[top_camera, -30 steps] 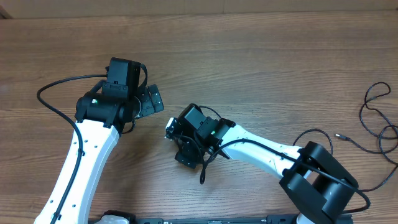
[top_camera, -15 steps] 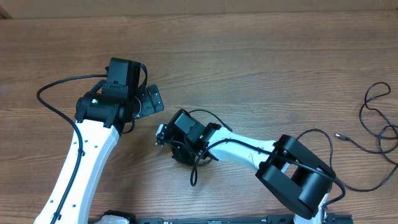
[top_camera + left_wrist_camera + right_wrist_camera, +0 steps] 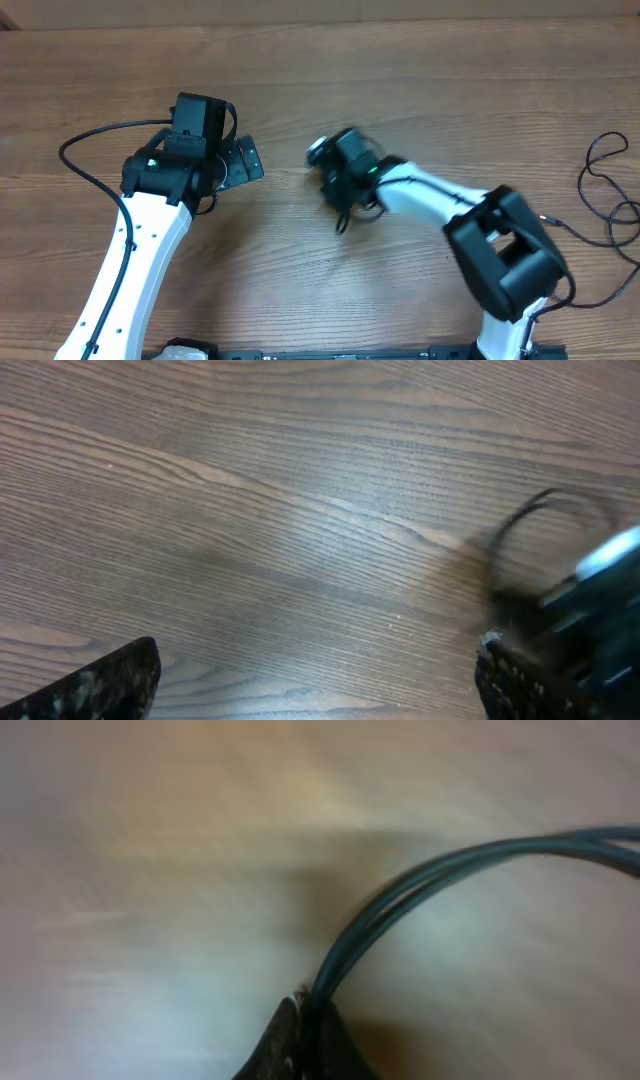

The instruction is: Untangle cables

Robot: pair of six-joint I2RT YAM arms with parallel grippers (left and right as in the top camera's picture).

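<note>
In the right wrist view my right gripper (image 3: 310, 1020) is shut on a thin dark cable (image 3: 450, 870), which arcs up and to the right as a doubled strand. From overhead, the right gripper (image 3: 345, 200) is blurred near the table's middle, and a short black cable piece (image 3: 344, 220) hangs below it. More thin black cables (image 3: 605, 190) lie in loose loops at the far right edge, one with a small plug end (image 3: 546, 216). My left gripper (image 3: 245, 160) is open over bare wood, holding nothing; its left wrist view (image 3: 310, 690) shows a blurred cable loop (image 3: 530, 520) at right.
The table top (image 3: 420, 90) is brown wood grain. A thick black arm wire (image 3: 85, 150) loops out to the left of the left arm. The right arm's black base (image 3: 451, 352) stands at the front right.
My right gripper has shut on the cable and swung from the front centre up and to the right, carrying it along. The left arm has not moved.
</note>
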